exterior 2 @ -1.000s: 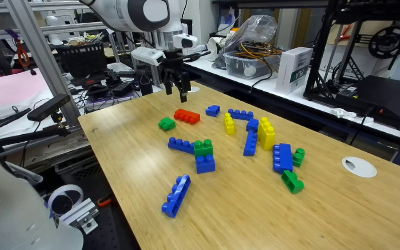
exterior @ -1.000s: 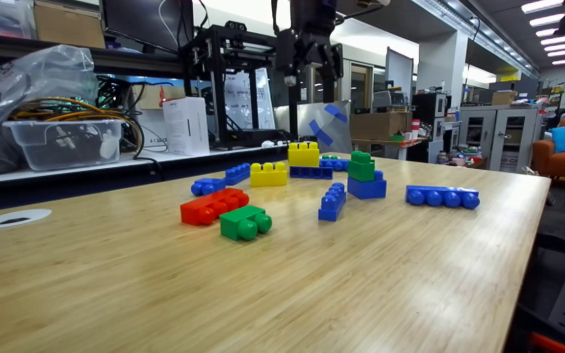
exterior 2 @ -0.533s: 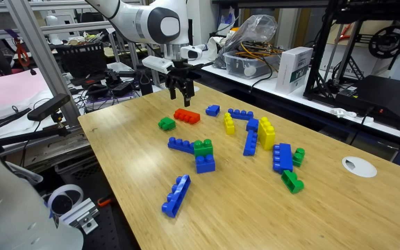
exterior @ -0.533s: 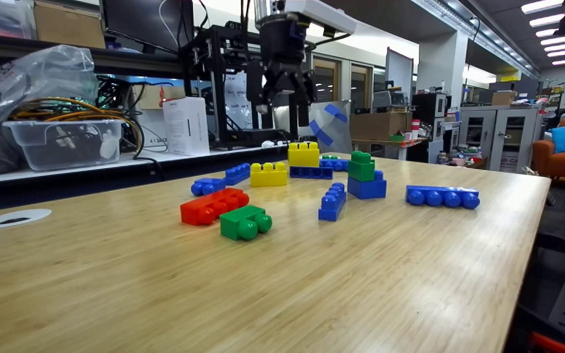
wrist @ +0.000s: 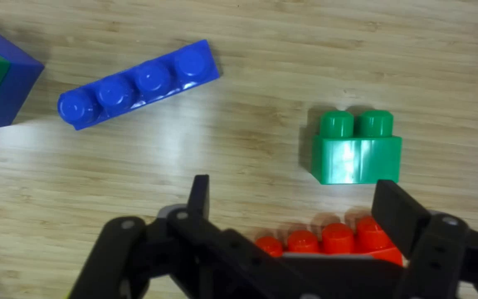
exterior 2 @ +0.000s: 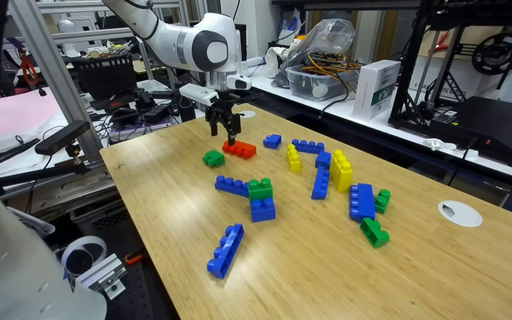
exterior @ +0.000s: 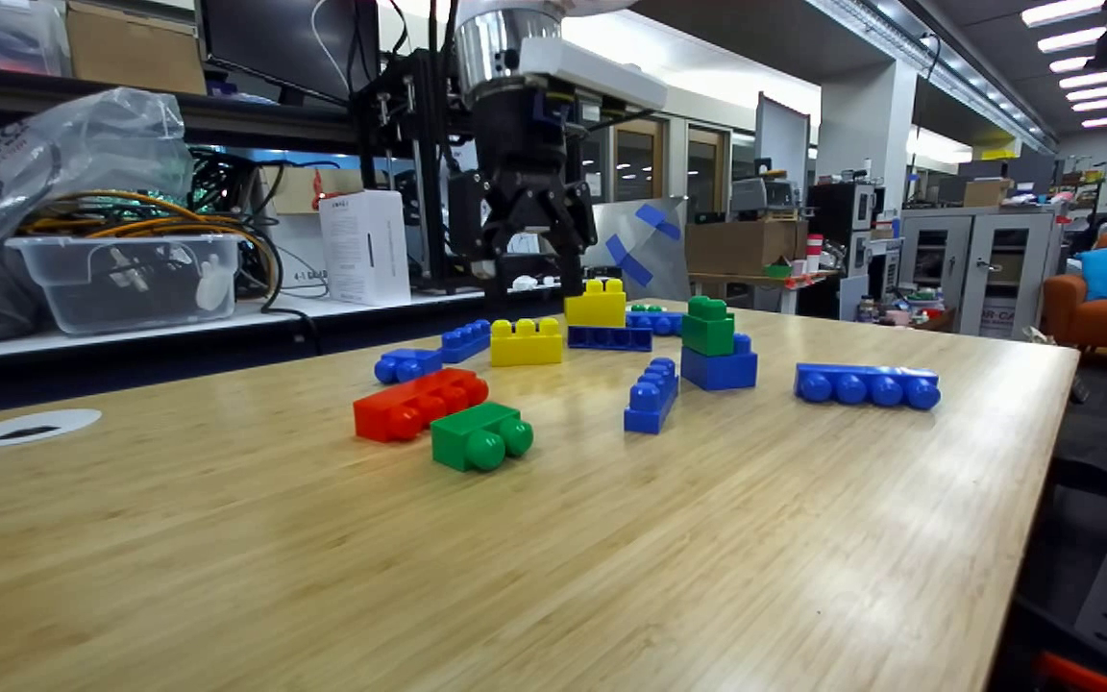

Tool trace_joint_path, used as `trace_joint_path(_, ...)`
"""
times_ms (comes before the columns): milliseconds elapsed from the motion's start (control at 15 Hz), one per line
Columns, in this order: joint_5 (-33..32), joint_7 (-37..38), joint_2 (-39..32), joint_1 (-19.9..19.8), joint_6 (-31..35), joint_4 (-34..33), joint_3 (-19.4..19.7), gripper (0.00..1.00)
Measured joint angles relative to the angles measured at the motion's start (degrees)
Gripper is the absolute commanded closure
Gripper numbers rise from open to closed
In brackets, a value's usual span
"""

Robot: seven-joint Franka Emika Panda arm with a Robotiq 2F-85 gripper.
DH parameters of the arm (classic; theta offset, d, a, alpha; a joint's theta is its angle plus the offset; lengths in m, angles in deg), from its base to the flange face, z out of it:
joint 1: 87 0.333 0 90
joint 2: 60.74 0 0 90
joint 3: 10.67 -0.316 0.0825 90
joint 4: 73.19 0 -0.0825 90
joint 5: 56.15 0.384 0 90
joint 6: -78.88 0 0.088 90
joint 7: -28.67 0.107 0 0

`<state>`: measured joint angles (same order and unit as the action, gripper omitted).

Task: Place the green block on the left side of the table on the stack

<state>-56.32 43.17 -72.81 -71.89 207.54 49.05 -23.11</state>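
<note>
Apparently at the pre-grasp step, the Robotiq gripper [wrist: 292, 182], spread wide and empty, should next align above the two-stud green block [wrist: 357, 160] and descend.

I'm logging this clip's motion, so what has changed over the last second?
The gripper has come down toward the table, drifting leftward in an exterior view. Its fingers stand open; nothing was grasped or let go. The green block, red brick and stack stay where they were.
</note>
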Motion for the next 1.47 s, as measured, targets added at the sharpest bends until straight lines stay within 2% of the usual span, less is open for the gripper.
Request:
trace_joint_path(1133,0.69,1.65,-1.10,1.45,0.68,0.00,-0.17,0.00)
trace_joint_path(1467,0.70,1.90,-3.41,2.78,3.39,-0.14,-0.61,0.00)
